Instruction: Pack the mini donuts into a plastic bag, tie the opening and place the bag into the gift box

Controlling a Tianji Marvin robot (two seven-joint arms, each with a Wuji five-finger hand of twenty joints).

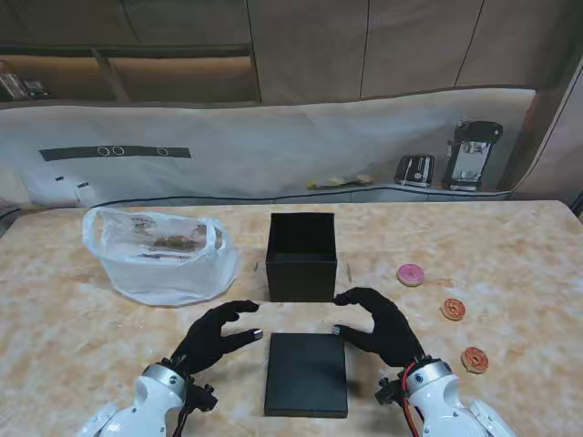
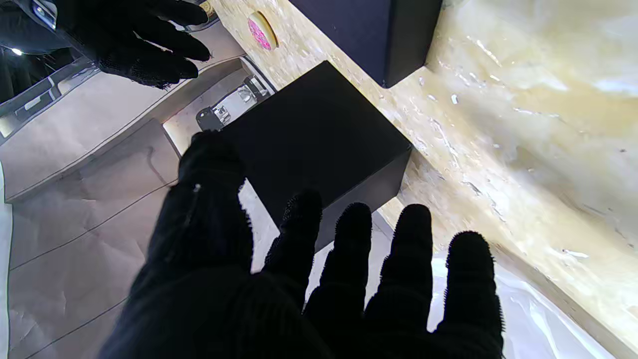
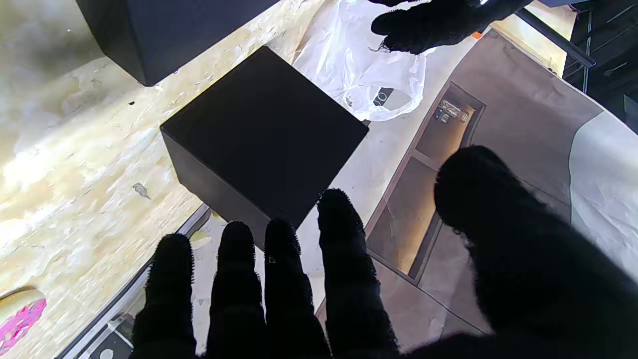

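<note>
The left hand (image 1: pixel 216 334) and right hand (image 1: pixel 378 325) are hovering with fingers spread, holding nothing, either side of the black lid (image 1: pixel 307 374). The plastic bag (image 1: pixel 164 255) is blurring what sits inside.

The marble-patterned table (image 1: pixel 82 319) carries an open black gift box (image 1: pixel 301 256). Left of the box lies a plastic bag (image 1: pixel 164 255); nearer to me lies its flat lid (image 1: pixel 307 374); right of it lie three mini donuts (image 1: pixel 411 274).
</note>
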